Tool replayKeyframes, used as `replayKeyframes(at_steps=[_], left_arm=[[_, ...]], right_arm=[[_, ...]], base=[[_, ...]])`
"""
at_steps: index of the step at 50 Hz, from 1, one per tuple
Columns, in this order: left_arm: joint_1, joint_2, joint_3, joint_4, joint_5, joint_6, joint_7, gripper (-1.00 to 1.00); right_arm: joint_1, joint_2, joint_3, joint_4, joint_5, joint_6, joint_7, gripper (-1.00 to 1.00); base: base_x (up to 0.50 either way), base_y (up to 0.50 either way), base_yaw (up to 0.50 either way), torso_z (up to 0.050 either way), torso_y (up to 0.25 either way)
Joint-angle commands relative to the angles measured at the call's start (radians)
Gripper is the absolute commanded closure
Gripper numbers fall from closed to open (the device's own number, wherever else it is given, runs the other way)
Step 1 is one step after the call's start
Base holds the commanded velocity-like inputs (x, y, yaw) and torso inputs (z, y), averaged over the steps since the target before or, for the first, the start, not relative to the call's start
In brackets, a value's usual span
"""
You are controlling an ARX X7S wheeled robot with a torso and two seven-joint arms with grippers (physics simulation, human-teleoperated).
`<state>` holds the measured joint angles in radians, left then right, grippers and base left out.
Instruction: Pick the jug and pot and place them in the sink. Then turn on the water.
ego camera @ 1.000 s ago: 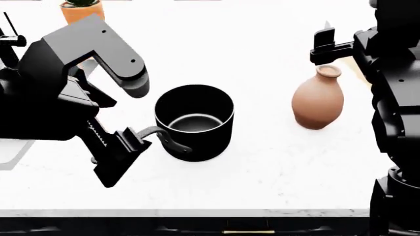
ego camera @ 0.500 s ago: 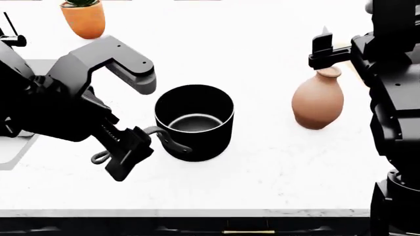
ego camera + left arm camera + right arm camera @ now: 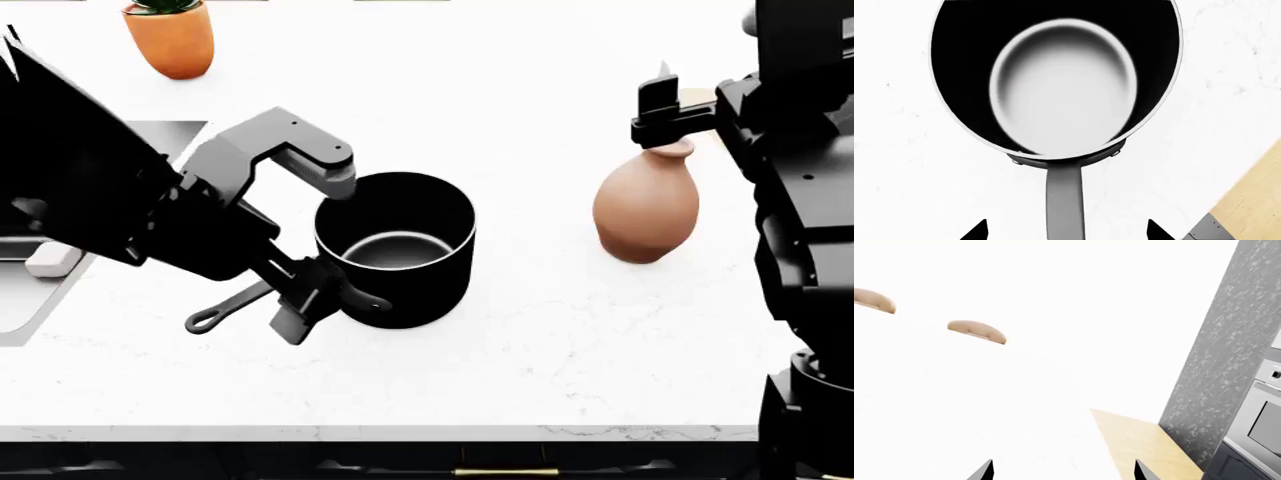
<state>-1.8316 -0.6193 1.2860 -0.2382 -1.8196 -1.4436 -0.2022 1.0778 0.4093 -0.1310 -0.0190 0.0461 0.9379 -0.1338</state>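
Left gripper (image 3: 318,245) in the head view stands wide open beside the pot (image 3: 395,247), one finger reaching over the pot's far-left rim and the other down by the root of the handle (image 3: 227,307). The fingers straddle the handle where it joins the pot wall, and none visibly presses on it. The pot sits upright on the white marbled counter (image 3: 534,340), near the middle, its long thin handle pointing left and toward the near edge. The jug (image 3: 647,208) stands upright well to the right of the pot, apart from it. The right gripper (image 3: 663,102) hovers just above and behind the jug's mouth; its fingers are too foreshortened here to tell their spread. At the far left lies a corner of the sink (image 3: 27,300), grey-rimmed, with the left arm covering most of it. An orange planter (image 3: 172,38) stands at the far left of the counter.

In the left wrist view the pot (image 3: 1054,75) fills most of the picture, seen from above with its pale grey bottom inside black walls. Its handle (image 3: 1065,205) runs between the two dark fingertips (image 3: 977,232), with clear white counter on either side of it.

In the right wrist view the two fingertips (image 3: 984,471) are set well apart with nothing between them. Beyond them lies the white counter (image 3: 987,405), a strip of pale wood (image 3: 1141,445) and a grey speckled wall panel (image 3: 1214,370).
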Motion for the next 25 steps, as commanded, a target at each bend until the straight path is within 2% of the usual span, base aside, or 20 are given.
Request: replayKeyframes(at_steps=[1, 15, 16, 25], left_arm=[[0.054, 0.029, 0.014, -0.016, 0.094, 0.042, 0.092, -1.0], [0.089, 0.022, 0.033, -0.016, 0.136, 0.077, 0.129, -1.0], [0.089, 0.023, 0.033, -0.019, 0.136, 0.079, 0.13, 1.0], [0.075, 0.018, 0.012, -0.023, 0.149, 0.12, 0.129, 1.0]], right_arm=[[-0.007, 0.006, -0.001, 0.0, -0.001, -0.001, 0.003, -1.0], [-0.006, 0.007, -0.006, 0.005, 0.0, -0.003, 0.006, -1.0], [-0.006, 0.007, -0.006, 0.006, 0.0, -0.003, 0.006, -1.0], [-0.004, 0.003, -0.014, 0.015, 0.0, -0.009, 0.008, -1.0]], base=[[0.0, 0.0, 0.0, 0.0, 0.0], [0.0, 0.0, 0.0, 0.0, 0.0], [0.0, 0.0, 0.0, 0.0, 0.0], [0.0, 0.0, 0.0, 0.0, 0.0]])
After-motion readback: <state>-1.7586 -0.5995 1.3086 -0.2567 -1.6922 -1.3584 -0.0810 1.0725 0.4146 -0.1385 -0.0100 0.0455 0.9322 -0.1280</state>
